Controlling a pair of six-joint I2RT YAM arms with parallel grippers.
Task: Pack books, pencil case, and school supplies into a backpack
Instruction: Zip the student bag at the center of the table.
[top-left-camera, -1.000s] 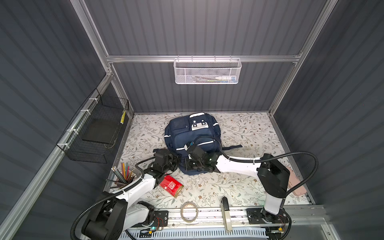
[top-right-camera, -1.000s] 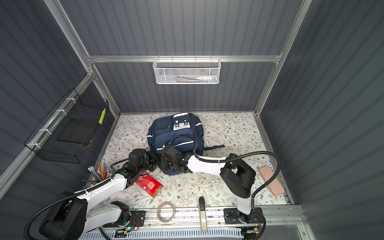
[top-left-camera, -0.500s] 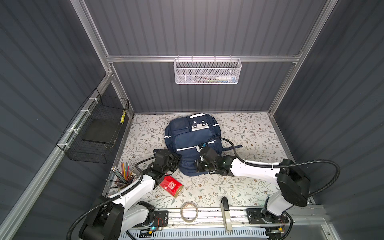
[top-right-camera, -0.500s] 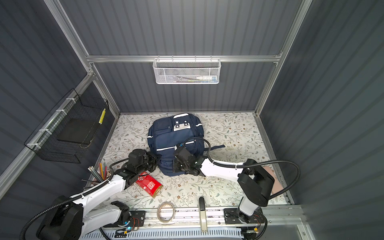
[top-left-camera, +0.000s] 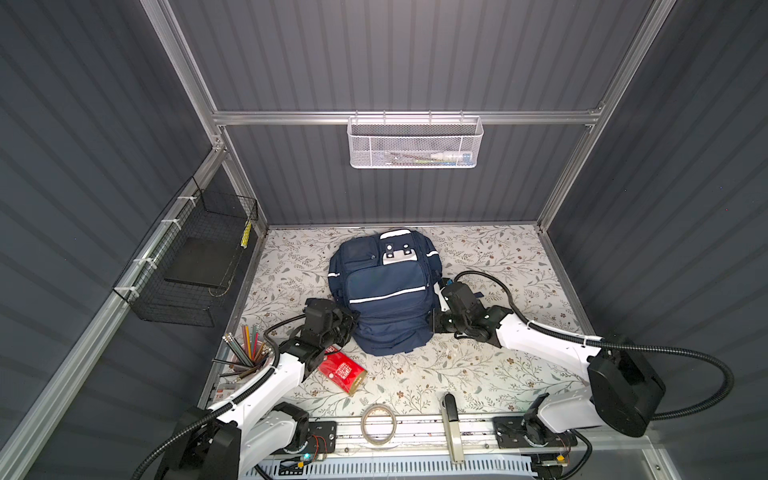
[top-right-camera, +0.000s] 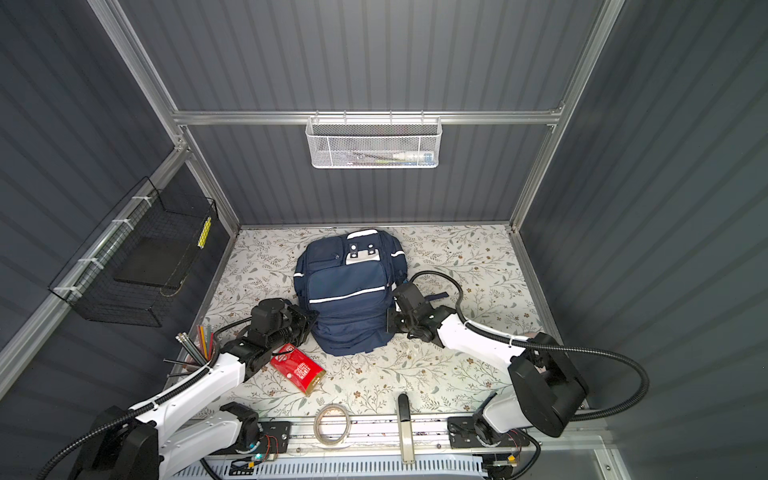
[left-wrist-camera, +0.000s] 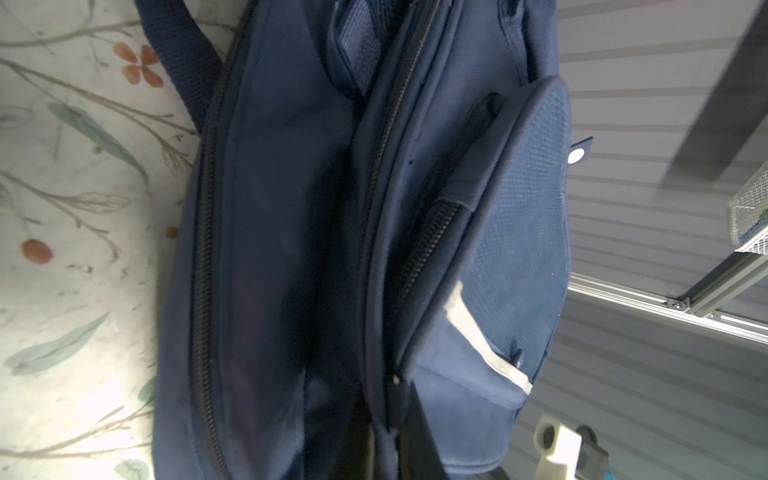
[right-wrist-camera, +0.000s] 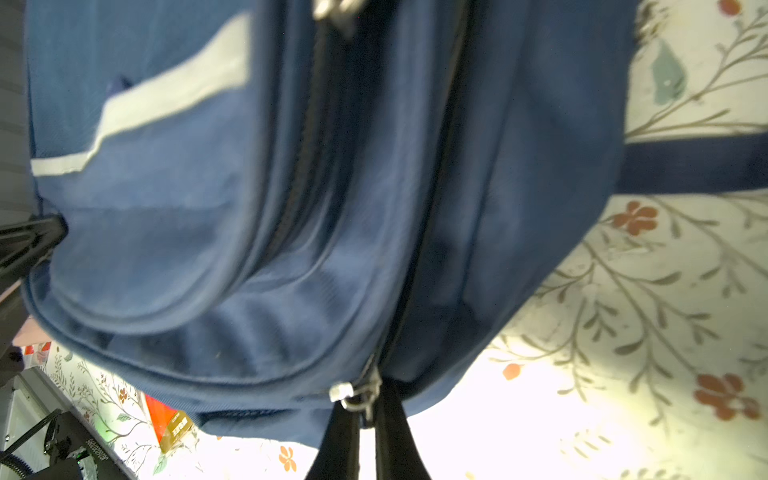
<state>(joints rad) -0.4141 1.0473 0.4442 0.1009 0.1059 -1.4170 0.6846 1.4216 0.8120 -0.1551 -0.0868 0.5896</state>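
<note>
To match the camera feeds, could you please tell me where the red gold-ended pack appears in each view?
In a top view: the red pack lies on the table, by the backpack's nearer end.
In a top view: same place, beside the backpack.
Left wrist: not in it.
Right wrist: its red-and-gold end peeks past the backpack.
Shared landmark: the backpack.
</note>
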